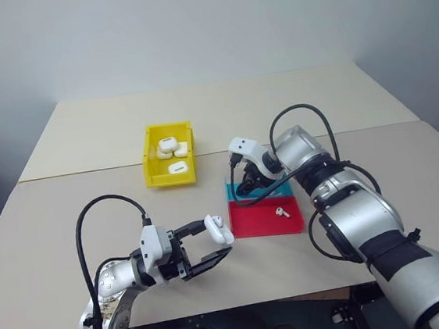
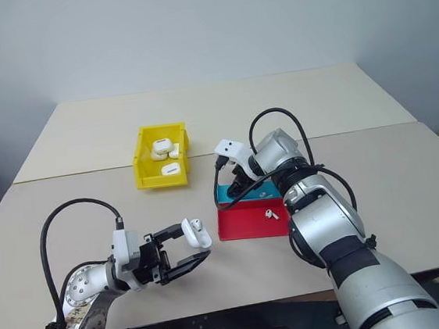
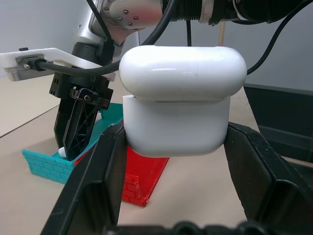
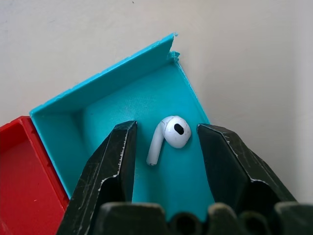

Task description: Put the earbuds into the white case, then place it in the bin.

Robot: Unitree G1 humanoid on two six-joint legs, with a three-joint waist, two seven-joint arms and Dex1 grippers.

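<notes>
A: Why's the white case (image 1: 219, 229) kept lower centre, lid up?
B: Clamped by left gripper (image 1: 209, 244) for loading. Right gripper (image 4: 166, 134), jaws apart, is set astride an earbud (image 4: 168, 135) in the teal tray (image 4: 105, 110), ungripped.

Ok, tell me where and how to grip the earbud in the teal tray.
Grip the earbud across its round head, from straight above. It lies flat on the teal tray floor, stem trailing away from the head, and the right gripper already straddles it, open. The thin stem would probably slip, so the head looks safer.
</notes>
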